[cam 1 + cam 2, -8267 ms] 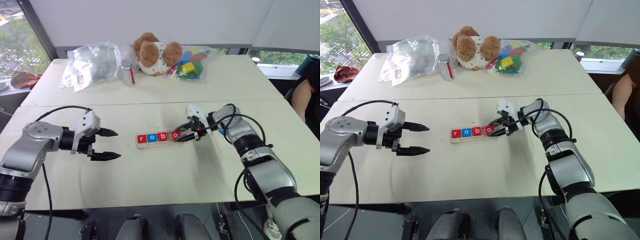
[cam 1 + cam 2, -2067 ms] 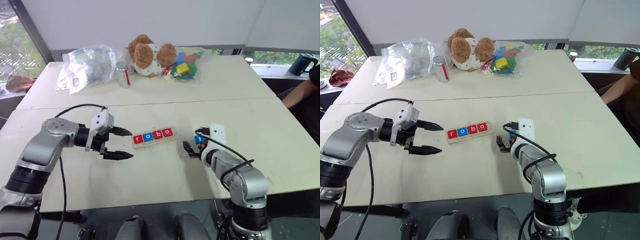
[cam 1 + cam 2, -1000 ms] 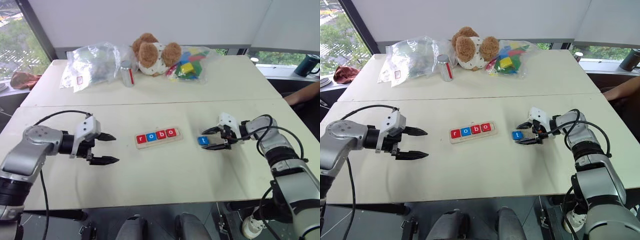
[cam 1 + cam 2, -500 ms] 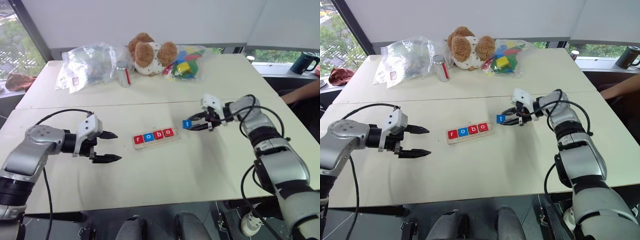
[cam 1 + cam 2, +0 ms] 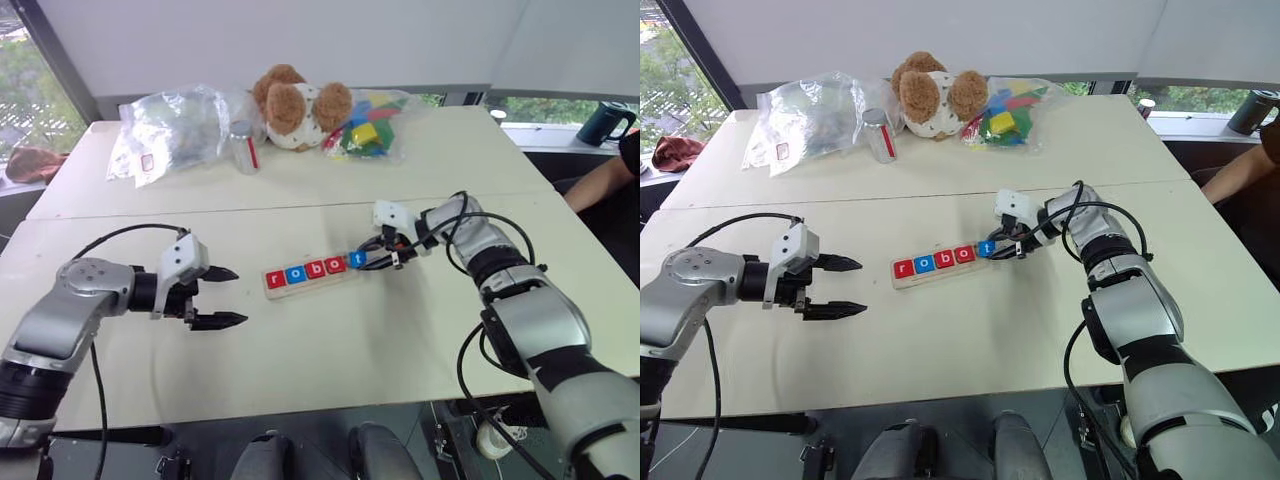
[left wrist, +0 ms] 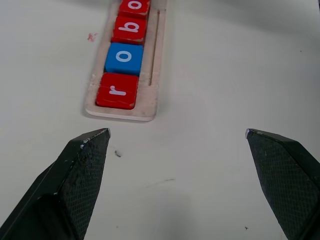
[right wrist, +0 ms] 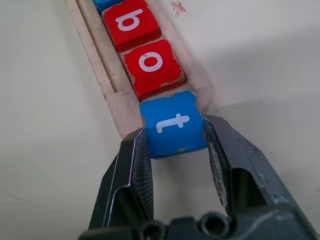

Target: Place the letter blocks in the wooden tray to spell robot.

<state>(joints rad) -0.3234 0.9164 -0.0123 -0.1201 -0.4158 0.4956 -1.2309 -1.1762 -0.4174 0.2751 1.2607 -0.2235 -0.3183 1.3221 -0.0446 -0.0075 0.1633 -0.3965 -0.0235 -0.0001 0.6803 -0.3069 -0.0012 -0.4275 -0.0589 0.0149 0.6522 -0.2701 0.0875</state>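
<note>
The wooden tray (image 5: 312, 274) lay near the middle of the front table (image 5: 330, 350), running left to right. In it sat four letter blocks in a row: r (image 5: 274, 279), o (image 5: 295, 275), b (image 5: 315, 269) and a second o (image 5: 336, 264), left to right. The t block (image 5: 357, 259) was at the tray's right end, just short of the second o, pinched by the right gripper (image 5: 368, 258), which reached in from the right. The left gripper (image 5: 218, 297) hung left of the tray, apart from it. Behind, on the far table, stood a plastic bag (image 5: 170, 125), a can (image 5: 243, 150), a stuffed animal (image 5: 297, 105) and a bag of toy blocks (image 5: 370, 128), left to right.
</note>
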